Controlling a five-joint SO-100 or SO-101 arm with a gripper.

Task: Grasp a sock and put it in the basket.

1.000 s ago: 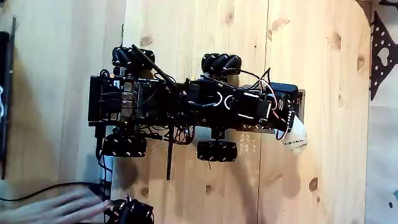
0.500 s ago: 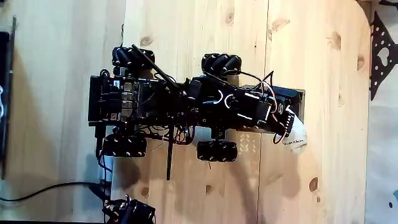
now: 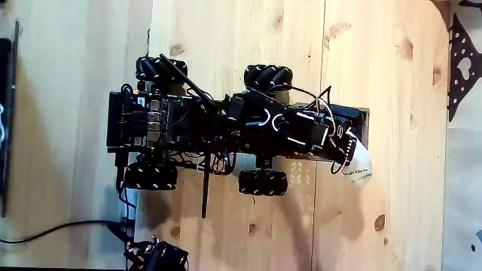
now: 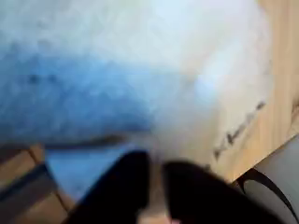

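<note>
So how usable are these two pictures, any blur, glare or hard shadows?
Fixed view: sharp and evenly lit, wood grain crisp, soft shadows beside the black wheeled robot; the cream-white fabric sock looks slightly overexposed. Wrist view: badly out of focus, the sock a white-bluish smear pressed close to the lens, dark fingers blurred at the bottom edge.

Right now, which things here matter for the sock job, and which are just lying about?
Job things:
sock
basket on the wheeled robot
gripper, over the sock

Lying about:
black cable
cloth with a dark dotted print at the table's right edge
</note>
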